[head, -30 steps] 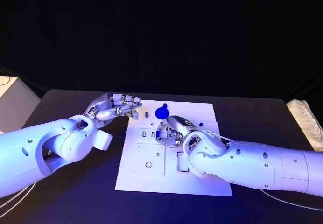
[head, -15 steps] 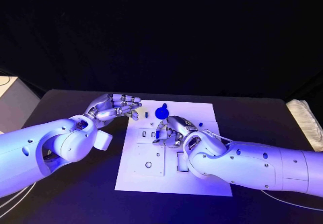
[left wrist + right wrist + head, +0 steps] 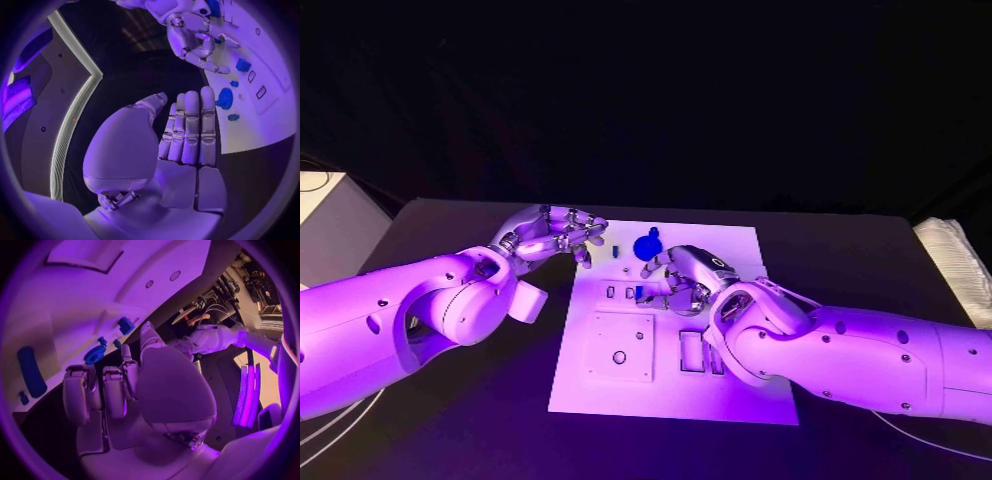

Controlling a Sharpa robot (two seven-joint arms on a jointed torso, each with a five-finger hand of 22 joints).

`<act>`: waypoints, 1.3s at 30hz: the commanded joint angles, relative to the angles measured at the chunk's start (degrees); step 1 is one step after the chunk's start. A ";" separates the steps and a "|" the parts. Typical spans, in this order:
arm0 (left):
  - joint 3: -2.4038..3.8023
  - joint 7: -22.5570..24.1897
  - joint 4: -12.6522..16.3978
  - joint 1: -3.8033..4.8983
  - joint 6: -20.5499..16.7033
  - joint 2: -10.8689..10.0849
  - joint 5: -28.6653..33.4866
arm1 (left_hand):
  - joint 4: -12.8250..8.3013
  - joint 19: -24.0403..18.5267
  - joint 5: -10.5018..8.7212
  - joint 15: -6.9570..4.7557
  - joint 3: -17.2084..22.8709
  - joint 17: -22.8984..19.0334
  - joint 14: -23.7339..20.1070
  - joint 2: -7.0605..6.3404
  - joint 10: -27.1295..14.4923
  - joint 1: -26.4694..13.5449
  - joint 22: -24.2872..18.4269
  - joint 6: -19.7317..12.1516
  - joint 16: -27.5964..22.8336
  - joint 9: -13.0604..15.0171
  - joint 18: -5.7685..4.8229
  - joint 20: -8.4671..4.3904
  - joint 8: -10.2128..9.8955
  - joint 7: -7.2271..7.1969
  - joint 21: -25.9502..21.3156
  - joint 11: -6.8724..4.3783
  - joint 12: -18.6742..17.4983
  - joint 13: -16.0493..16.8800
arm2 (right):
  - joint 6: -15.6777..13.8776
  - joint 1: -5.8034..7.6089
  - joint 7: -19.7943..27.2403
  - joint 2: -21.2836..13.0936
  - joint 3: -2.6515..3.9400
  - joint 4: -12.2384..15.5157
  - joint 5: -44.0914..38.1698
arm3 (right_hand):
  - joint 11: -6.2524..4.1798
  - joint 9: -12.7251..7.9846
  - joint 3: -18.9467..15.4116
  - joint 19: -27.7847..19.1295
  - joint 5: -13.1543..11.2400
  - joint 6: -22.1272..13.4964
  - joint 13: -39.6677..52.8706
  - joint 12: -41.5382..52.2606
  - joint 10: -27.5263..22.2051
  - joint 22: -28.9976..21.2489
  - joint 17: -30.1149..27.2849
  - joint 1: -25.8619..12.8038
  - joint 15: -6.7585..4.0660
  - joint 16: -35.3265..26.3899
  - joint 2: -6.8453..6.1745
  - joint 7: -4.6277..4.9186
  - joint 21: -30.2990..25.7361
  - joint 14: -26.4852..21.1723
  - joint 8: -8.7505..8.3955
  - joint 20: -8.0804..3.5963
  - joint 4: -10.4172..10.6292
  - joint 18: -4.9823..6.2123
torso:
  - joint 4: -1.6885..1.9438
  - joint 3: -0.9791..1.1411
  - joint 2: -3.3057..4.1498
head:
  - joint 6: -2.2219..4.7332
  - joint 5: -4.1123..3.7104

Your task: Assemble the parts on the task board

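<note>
The white task board (image 3: 733, 385) lies in the middle of the black table. A round blue part (image 3: 646, 243) stands near its far edge, with a small blue part (image 3: 616, 246) beside it. My right hand (image 3: 681, 279) hovers low over the middle of the board, fingers curled in with nothing seen in them (image 3: 103, 390). My left hand (image 3: 557, 232) is at the board's far left corner, holding nothing, fingers straight and together (image 3: 190, 127). The left wrist view shows the round part (image 3: 224, 98), small blue parts (image 3: 244, 65) and the right hand (image 3: 194, 35).
A long blue part (image 3: 30, 371) and several small blue pieces (image 3: 126, 325) sit on the board. A raised square plate (image 3: 619, 345) and rectangular slots (image 3: 691, 351) occupy its near half. A pale object (image 3: 958, 265) lies at the table's right edge.
The whole picture has shifted slightly. Relative to the board, my right hand has moved slightly up and to the right and no part has changed place.
</note>
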 commanded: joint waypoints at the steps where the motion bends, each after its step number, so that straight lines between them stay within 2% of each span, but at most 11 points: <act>1: -0.01 -5.35 -1.65 0.05 -0.96 0.91 -4.56 | 1.85 4.60 0.06 -1.01 -0.49 18.21 8.62 0.04 -1.04 -1.31 6.13 -0.15 15.08 1.36 -0.38 -0.90 1.63 -0.83 6.47 -1.05 6.79 4.94 | -1.30 0.78 13.92 -1.80 0.21 0.82 11.74 | -0.07 0.19 0.45 3.45 0.42 0.86 6.11 -0.17 0.04 10.24 13.15 0.29 0.15 -0.30 0.85 -0.23 -0.77 5.48 0.63 0.29 0.04 -0.09 | -0.04 0.51 -0.96 | -0.20 0.29; 3: -0.02 -8.34 -2.74 0.05 -0.32 1.46 -6.30 | 4.25 8.20 0.13 -1.30 -0.96 27.72 11.97 0.36 -2.71 -2.91 13.64 -0.70 21.68 2.67 -1.50 -1.26 3.14 -0.98 12.16 -1.12 12.95 9.39 | -2.22 1.32 17.54 -3.00 0.30 1.05 17.33 | -0.16 0.17 0.62 3.40 2.33 0.91 6.13 -0.09 0.06 10.16 13.04 0.18 0.05 -0.37 1.35 -0.29 -0.90 5.45 0.88 0.20 0.03 -0.06 | -0.09 0.71 -1.40 | -0.22 0.40; 6: -0.03 -13.49 -4.00 0.07 1.61 2.21 -9.82 | 5.73 10.60 0.10 -1.38 -0.88 33.09 13.85 0.30 -4.91 -2.47 19.60 -1.76 25.10 4.68 -2.35 -1.50 5.39 -1.27 16.71 -1.46 19.79 14.21 | -3.40 1.94 21.90 -4.42 0.36 0.87 25.65 | -0.20 0.09 0.27 3.09 3.13 0.80 5.98 -0.21 -0.04 9.58 12.59 -2.78 0.05 -0.62 2.86 -0.30 -1.69 5.34 1.15 0.15 0.27 0.13 | -0.26 0.93 -2.08 | -0.39 0.65; 7: -0.03 -15.51 -4.30 0.08 2.64 2.45 -11.27 | 5.72 10.82 0.18 -1.55 -0.37 33.66 14.10 0.74 -5.21 -1.90 20.24 -1.54 25.42 5.32 -2.43 -1.62 6.21 -1.54 17.26 -1.63 20.77 14.87 | -3.67 2.09 23.08 -4.95 0.37 0.80 28.27 | -0.18 0.06 -0.07 3.10 4.56 0.70 6.03 -0.10 0.02 9.58 12.60 -4.89 0.01 -0.62 4.24 -0.33 -1.72 5.35 1.30 0.13 0.16 0.13 | -0.33 1.02 -2.31 | -0.29 0.95; 9: -0.04 -19.93 -4.69 0.09 4.81 3.05 -14.96 | 6.25 11.16 0.17 -1.58 -0.23 34.55 14.46 0.72 -5.60 -2.11 21.32 -1.91 25.88 6.15 -2.60 -1.73 7.07 -1.59 18.12 -1.79 22.09 15.73 | -4.08 2.34 25.14 -6.22 0.40 0.78 32.51 | -0.23 0.02 -0.27 3.07 6.67 0.53 5.95 -0.15 -0.07 9.50 12.57 -4.55 -0.04 -0.64 4.15 -0.37 -1.85 5.34 1.52 0.08 0.01 0.16 | -0.42 1.34 -2.86 | -0.62 1.41; 13: -0.05 -25.41 -5.18 0.11 7.76 4.24 -20.73 | 6.81 11.23 0.06 -1.71 -0.78 35.17 14.68 0.49 -6.03 -3.45 22.23 -1.85 26.15 7.82 -2.72 -1.81 8.98 -1.94 18.93 -1.97 23.83 16.84 | -4.17 2.63 26.44 -8.01 0.41 1.15 35.49 | -0.24 0.01 -0.31 3.09 7.02 0.49 5.99 -0.09 -0.04 9.54 12.62 -4.44 -0.05 -0.62 4.11 -0.38 -1.82 5.36 1.57 0.07 -0.03 0.15 | -0.26 1.76 -3.53 | -1.31 1.75; 15: -0.05 -28.12 -5.67 0.12 9.06 5.22 -24.36 | 6.78 10.03 0.09 -2.27 -1.80 33.39 13.77 0.67 -5.63 -5.27 20.79 -0.85 24.91 10.80 -2.41 -2.09 12.59 -3.12 18.20 -2.82 26.13 18.13 | -3.97 2.79 26.52 -9.24 0.41 1.57 36.33 | -0.24 0.01 -0.31 3.09 6.92 0.50 5.96 -0.12 -0.06 9.53 12.65 -4.59 -0.05 -0.60 4.35 -0.37 -1.83 5.36 1.62 0.06 0.09 0.15 | -0.04 1.89 -3.87 | -1.47 1.79; 18: -0.08 -31.60 -6.55 0.17 10.82 6.80 -28.62 | 6.92 10.36 0.12 -2.80 -2.75 34.65 14.34 1.13 -6.71 -7.46 22.01 -3.39 25.36 16.22 -2.62 -2.71 17.18 -3.57 19.09 -3.27 28.74 19.73 | -3.60 2.97 26.24 -10.67 0.41 2.06 36.90 | -0.24 -0.03 -0.26 3.07 7.57 0.36 5.93 -0.15 -0.11 9.49 12.64 -4.38 -0.06 -0.61 4.47 -0.36 -1.90 5.36 1.67 0.05 0.00 0.17 | 0.21 2.04 -4.48 | -2.25 1.80; 26: -0.80 -39.09 -8.81 1.51 13.78 11.16 -35.81 | 7.10 10.69 0.02 -2.46 -3.97 37.05 15.21 1.20 -7.88 -10.79 23.09 -5.89 26.66 18.96 -2.81 -2.49 18.20 -3.10 19.89 -2.83 29.67 20.23 | -2.72 3.20 25.05 -12.70 0.41 2.22 36.72 | -0.16 -0.17 -0.31 2.99 8.27 -0.17 5.72 -0.42 -0.34 9.32 12.52 -4.02 -0.02 -0.68 4.30 -0.25 -2.14 5.33 1.52 0.07 -0.10 0.22 | -0.15 2.32 -5.12 | -3.30 2.27; 35: -1.49 -43.34 -11.47 3.14 14.74 15.07 -42.09 | 7.16 10.66 -0.18 -2.34 -6.25 37.51 15.22 1.81 -8.24 -15.19 23.57 -6.27 26.89 20.93 -2.84 -2.28 19.02 -3.16 20.37 -2.78 30.83 20.69 | -2.34 3.23 23.10 -13.06 0.40 1.40 35.63 | -0.08 -0.27 -0.34 2.92 8.75 -0.51 5.55 -0.64 -0.52 9.17 12.35 -3.79 0.03 -0.78 4.19 -0.16 -2.36 5.29 1.41 0.10 -0.09 0.27 | -0.27 2.52 -5.31 | -4.27 2.77; 39: -1.58 -44.30 -12.60 3.59 15.78 16.75 -43.95 | 7.15 10.56 -0.25 -2.36 -6.65 37.71 15.26 2.14 -8.41 -16.00 23.55 -6.48 27.00 21.40 -2.83 -2.29 19.25 -3.19 20.41 -2.79 31.17 20.85 | -2.19 3.24 22.22 -13.06 0.40 1.05 35.11 | -0.06 -0.30 -0.32 2.88 8.97 -0.58 5.48 -0.73 -0.59 9.10 12.30 -3.75 0.05 -0.80 4.24 -0.13 -2.46 5.27 1.40 0.11 -0.06 0.29 | -0.26 2.42 -5.08 | -4.26 2.76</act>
